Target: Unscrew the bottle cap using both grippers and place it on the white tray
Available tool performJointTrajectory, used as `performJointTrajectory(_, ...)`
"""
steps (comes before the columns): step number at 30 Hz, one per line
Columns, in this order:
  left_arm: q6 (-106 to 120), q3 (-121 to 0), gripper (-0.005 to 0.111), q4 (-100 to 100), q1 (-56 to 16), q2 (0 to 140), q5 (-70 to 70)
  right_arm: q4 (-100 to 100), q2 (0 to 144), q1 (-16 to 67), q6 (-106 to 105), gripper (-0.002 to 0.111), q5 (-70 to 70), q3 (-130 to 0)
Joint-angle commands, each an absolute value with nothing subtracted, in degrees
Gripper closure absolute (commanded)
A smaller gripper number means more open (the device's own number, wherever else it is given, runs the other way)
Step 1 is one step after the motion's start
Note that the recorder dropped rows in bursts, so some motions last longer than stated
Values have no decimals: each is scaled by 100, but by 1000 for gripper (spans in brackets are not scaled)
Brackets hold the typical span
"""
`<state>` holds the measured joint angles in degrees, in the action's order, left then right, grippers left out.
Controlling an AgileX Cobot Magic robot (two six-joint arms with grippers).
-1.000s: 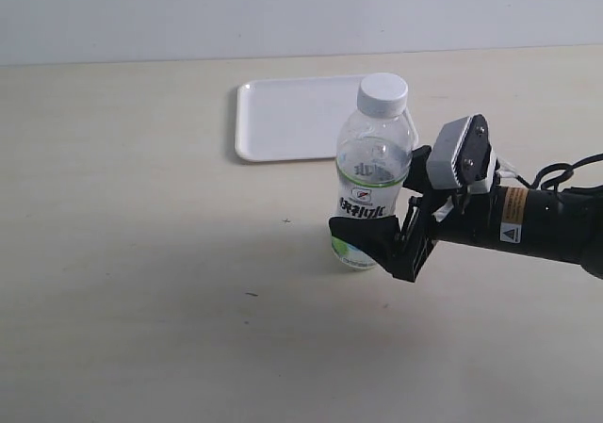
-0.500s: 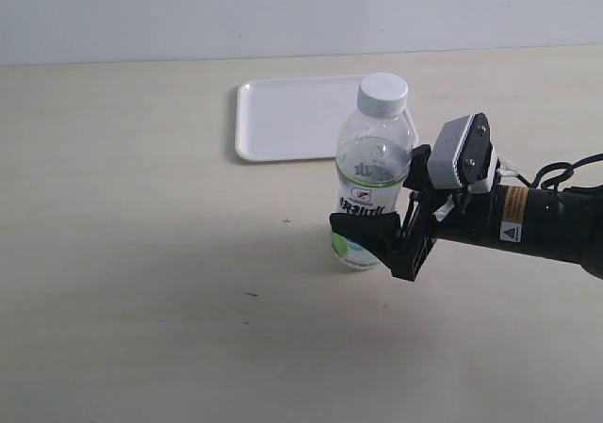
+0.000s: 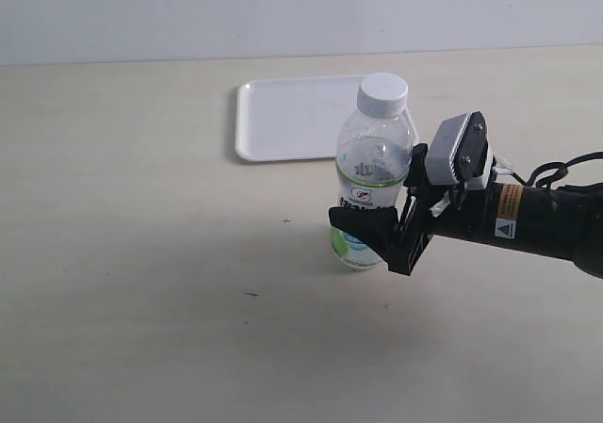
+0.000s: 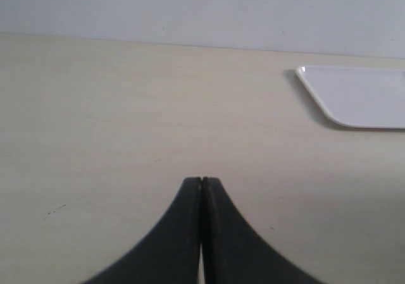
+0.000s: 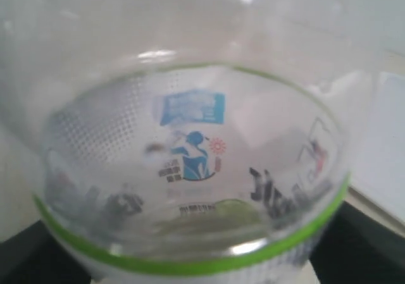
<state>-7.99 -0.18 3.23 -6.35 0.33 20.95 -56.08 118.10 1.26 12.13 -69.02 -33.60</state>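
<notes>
Bottle [image 3: 372, 183] is standing upright on the table [image 3: 141, 253], just in front of the tray [image 3: 283, 126], and the cap [image 3: 383, 93] is sitting on its neck, not yet off. Nothing is lying on the tray as far as I can see.

Right gripper [image 3: 386, 202] is reaching in from the right side and straddling the lower half of the bottle, about where the label [image 3: 366, 195] is. One black finger [image 3: 363, 230] is crossing in front of the bottle down near the green part of the label, and the other one is sitting behind it. So the jaws are standing wide with the bottle between them. Honestly I can't tell whether they're actually squeezing it or just sitting around it. The grey-white block and the yellow sticker on that arm are showing clearly in the exterior view.

Right wrist view is basically all bottle [image 5: 190, 138]. It's filling the whole frame, with the green band, a blue patch and some dark characters showing through the clear plastic. Black fingers [image 5: 25, 259] are peeking in at the two corners on either side of it, but it's too blurry to call contact.

Left gripper [image 4: 201, 184] isn't showing up in the exterior view. In its own wrist view the two black fingers are pressing flat against each other with nothing between them, so it's fully closed and empty. It's hanging over bare table, with a corner of the tray [image 4: 361, 97] sitting well off to one side.
</notes>
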Motion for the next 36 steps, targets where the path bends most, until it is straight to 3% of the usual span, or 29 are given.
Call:
performJointTrajectory(1,-761,0,107,280,-680,0,2031,-5570,11813,131,1215,40,-6992,-3380)
performJointTrajectory(6,-761,0,107,280,-680,0,2031,-5570,11813,131,1215,67,-6992,-3380)
performJointTrajectory(12,-761,0,107,280,-680,0,2031,-5633,11813,131,1187,108,-6935,-3380)
performJointTrajectory(29,-447,0,107,715,-680,0,1895,-6452,11469,131,909,108,-6629,-3380)
performJointTrajectory(36,-923,0,107,541,-680,0,-562,-6442,11459,131,922,108,-6568,-3380)
